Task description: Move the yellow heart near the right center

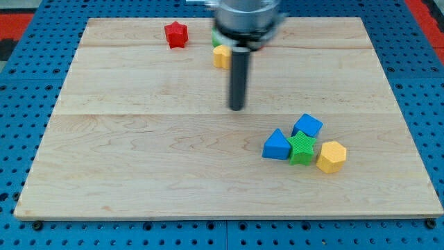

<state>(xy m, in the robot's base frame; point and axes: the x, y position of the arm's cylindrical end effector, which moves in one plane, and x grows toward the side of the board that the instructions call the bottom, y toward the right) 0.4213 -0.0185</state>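
The yellow heart [220, 57] lies near the view's top centre, partly hidden behind the rod and the arm's head. A green block [216, 42] peeks out just above it, mostly hidden. My tip [237, 108] rests on the board below and slightly right of the yellow heart, a clear gap apart from it. The tip touches no block.
A red star-shaped block [176, 34] sits at the top left of centre. At lower right is a tight cluster: a blue triangle [276, 145], a blue cube [307, 126], a green star [301, 148] and a yellow hexagon [331, 156]. The wooden board [139, 173] lies on blue pegboard.
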